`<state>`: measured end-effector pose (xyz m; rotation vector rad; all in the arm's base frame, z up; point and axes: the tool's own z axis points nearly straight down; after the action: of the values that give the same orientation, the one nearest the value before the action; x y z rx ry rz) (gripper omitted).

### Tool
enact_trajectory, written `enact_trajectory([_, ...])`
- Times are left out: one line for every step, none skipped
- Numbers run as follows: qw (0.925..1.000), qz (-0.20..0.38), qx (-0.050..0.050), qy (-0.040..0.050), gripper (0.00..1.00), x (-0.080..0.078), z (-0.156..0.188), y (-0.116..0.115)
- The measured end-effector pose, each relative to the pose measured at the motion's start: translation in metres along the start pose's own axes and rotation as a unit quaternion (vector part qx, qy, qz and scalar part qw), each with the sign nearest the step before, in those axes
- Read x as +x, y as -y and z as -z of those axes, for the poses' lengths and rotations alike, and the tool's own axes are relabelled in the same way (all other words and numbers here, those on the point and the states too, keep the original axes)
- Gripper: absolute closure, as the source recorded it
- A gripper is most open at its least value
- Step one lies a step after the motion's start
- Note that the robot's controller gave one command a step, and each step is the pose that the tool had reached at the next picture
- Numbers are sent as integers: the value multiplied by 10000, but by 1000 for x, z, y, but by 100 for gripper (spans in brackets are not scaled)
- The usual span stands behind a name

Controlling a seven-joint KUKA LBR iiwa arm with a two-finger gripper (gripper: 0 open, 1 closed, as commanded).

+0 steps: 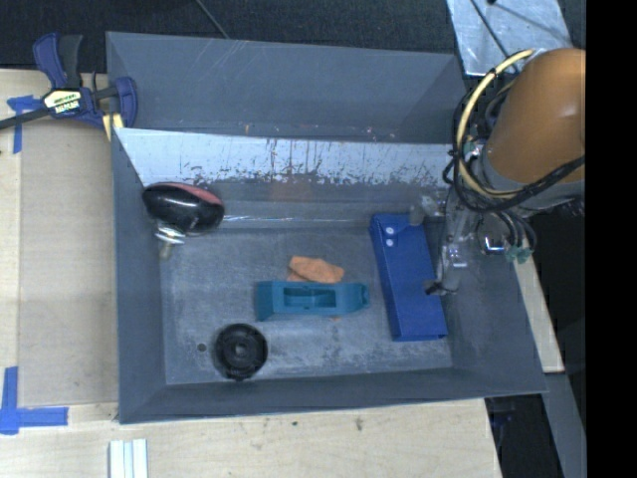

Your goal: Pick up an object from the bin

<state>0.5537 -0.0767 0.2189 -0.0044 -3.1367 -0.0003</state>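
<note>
At the right of the frame the claw (442,273) hangs at the right edge of a dark blue rectangular box (406,285), perhaps touching it. I cannot tell how far open it is or whether it has hold of anything. A teal plastic piece (309,299) and an orange lump (316,268) lie left of the box.

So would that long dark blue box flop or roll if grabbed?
Probably stiff: the dark blue box has straight edges and flat faces. Lying flat on its broad side, it seems unlikely to roll or tip. Its smooth surface might slip in the claw.
</note>
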Motion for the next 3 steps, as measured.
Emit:
enact_trajectory([10000,10,5,45,0,-1,5,0])
enact_trajectory([9996,283,14,78,0,-10,-36,-26])
enact_trajectory([9998,199,-1,59,0,-6,-85,-43])
